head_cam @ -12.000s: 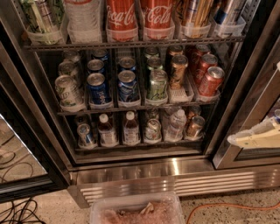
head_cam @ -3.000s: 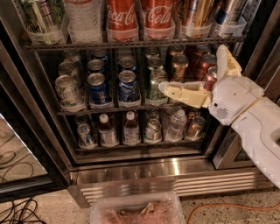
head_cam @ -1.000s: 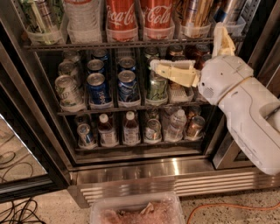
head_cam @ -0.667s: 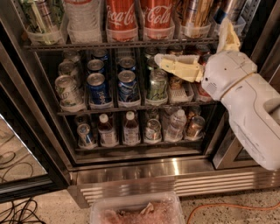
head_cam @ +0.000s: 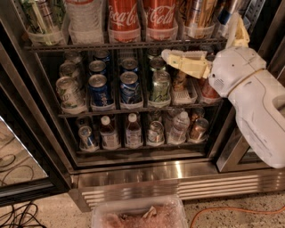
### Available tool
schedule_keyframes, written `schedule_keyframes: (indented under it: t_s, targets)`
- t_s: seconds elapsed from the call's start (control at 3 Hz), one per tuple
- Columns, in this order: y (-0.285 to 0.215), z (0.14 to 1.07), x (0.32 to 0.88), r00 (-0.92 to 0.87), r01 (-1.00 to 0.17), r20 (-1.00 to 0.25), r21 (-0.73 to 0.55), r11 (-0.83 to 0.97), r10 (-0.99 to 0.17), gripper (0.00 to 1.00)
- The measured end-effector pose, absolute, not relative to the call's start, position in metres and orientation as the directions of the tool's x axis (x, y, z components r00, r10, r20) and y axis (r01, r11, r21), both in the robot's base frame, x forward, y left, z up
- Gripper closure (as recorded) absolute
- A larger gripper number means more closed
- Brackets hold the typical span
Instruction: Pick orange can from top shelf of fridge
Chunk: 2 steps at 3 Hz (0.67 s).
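The orange can (head_cam: 196,12), shiny copper-gold, stands in a clear tray at the right of the top shelf (head_cam: 89,45), next to two red Coca-Cola cans (head_cam: 160,14). Its top is cut off by the frame edge. My gripper (head_cam: 200,36) is open, just below and to the right of the orange can, in front of the shelf edge. One cream finger (head_cam: 185,62) points left under the rack. The other finger (head_cam: 238,29) points up to the can's right. The white arm (head_cam: 256,100) comes in from the right and hides part of the fridge (head_cam: 178,176).
The middle rack holds blue Pepsi cans (head_cam: 99,87), a green can (head_cam: 159,87) and silver cans. The bottom rack holds small bottles (head_cam: 132,131). The open glass door (head_cam: 18,153) stands at left. A plastic bin (head_cam: 138,214), an orange cable (head_cam: 236,209) and black cables (head_cam: 15,216) lie on the floor.
The arm entered from the right. The gripper rose from the middle rack to just under the top shelf's right end. The cans have not moved.
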<state>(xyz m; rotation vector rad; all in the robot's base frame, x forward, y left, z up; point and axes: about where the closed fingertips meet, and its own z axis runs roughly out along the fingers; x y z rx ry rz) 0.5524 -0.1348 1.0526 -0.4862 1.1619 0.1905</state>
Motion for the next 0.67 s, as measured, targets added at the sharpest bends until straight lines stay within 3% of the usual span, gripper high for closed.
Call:
schedule_keyframes:
  t_s: [0.67]
  targets:
    - [-0.121, 1.041, 0.549, 0.356, -0.442, -0.932, -0.228, 0.868, -0.063, 0.00]
